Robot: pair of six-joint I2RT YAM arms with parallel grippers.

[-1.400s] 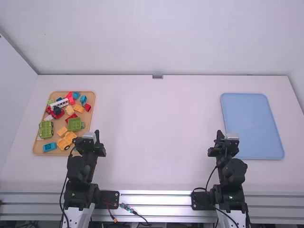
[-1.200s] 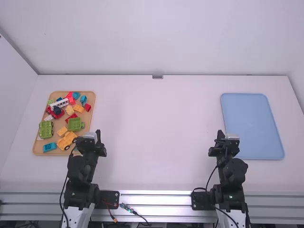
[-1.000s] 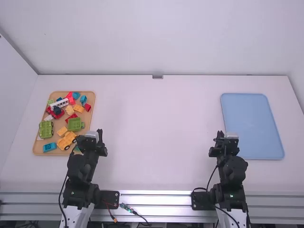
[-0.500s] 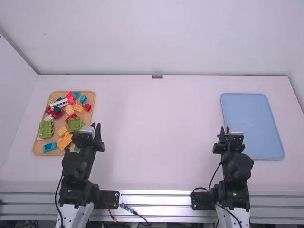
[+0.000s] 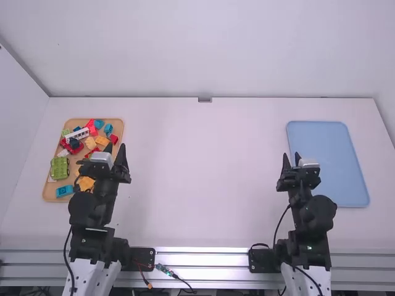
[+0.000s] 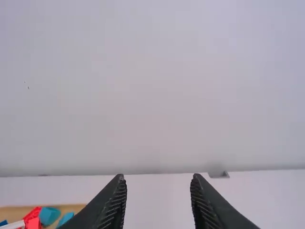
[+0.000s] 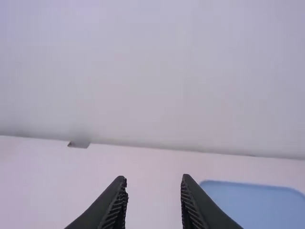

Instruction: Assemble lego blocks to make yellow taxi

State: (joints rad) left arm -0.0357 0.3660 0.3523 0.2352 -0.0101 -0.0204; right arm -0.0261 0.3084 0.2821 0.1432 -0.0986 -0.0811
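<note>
My left gripper (image 5: 116, 148) is raised at the tray's right edge in the high view, hiding part of the blocks. In its wrist view the left gripper (image 6: 156, 179) is open and holds nothing. My right gripper (image 5: 291, 158) is above the blue tray's left edge; in its wrist view the right gripper (image 7: 153, 180) is open with nothing inside. Loose blocks lie in the wooden tray (image 5: 47, 193): a yellow-orange piece (image 5: 86, 183), a yellow brick (image 5: 102, 140), a cream brick (image 5: 91, 143), a green wheeled base (image 5: 60, 168) and a white piece (image 5: 77, 134).
The blue tray (image 5: 327, 154) lies on the right side of the white table (image 5: 203, 166). Red (image 5: 113, 139) and blue (image 5: 64, 190) blocks share the wooden tray. A wall stands behind the table, with a small grey bracket (image 5: 205, 100) at the rear edge.
Both arms have moved away from their bases, up the picture, the left one farther. The left gripper now covers the green block near the tray's right side. The blocks have not moved.
</note>
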